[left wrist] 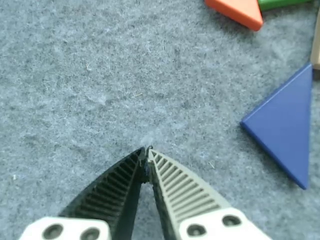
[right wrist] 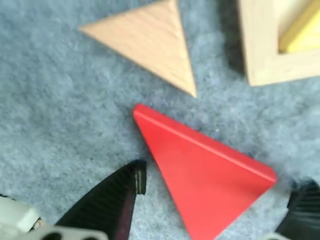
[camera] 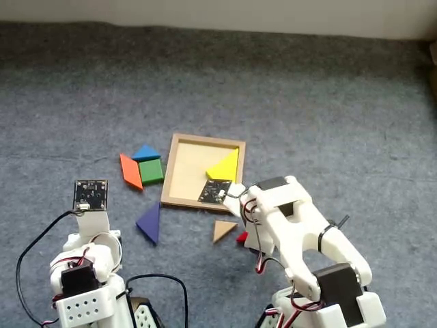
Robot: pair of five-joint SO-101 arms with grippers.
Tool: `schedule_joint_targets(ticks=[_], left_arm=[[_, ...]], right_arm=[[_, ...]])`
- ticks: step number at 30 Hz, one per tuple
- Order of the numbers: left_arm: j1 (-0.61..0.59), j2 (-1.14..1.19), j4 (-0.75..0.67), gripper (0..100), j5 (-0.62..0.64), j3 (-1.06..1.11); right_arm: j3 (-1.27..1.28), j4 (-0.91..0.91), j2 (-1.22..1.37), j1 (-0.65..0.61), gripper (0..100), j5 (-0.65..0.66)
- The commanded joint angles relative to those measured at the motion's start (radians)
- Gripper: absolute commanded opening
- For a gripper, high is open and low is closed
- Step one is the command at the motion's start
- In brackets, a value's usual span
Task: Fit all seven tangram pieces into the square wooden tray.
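The square wooden tray (camera: 168, 171) lies on grey carpet (camera: 307, 102) with a yellow triangle (camera: 225, 166) inside it, against the wall nearest the right arm. A red triangle (right wrist: 205, 175) sits on the carpet just outside that corner of the tray, between the spread fingers of the right gripper (right wrist: 222, 185). A plain wood triangle (right wrist: 150, 42) lies just beside it. An orange parallelogram (camera: 130, 171), a green square (camera: 151, 171) and a light blue triangle (camera: 145, 152) cluster by the tray's opposite wall. A dark blue triangle (camera: 150, 222) lies off the near corner there. The left gripper (left wrist: 147, 155), pressed together and empty, rests beyond it.
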Motion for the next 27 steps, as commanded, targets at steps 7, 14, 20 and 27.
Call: schedule_joint_targets(ticks=[7,14,20,27], left_arm=[[-0.007,-0.045,0.005,1,0.006,0.019],[-0.007,-0.045,0.005,1,0.006,0.019],[-0.007,-0.045,0.005,1,0.006,0.019],[-0.007,-0.045,0.005,1,0.006,0.019]], right_arm=[[-0.047,0.016,-0.019,-0.024,26.9,0.005],[-0.104,0.125,-0.021,0.001,24.9,0.005],[-0.203,0.211,-0.021,0.079,24.9,0.003],[-0.255,0.266,-0.021,0.113,25.4,0.003]])
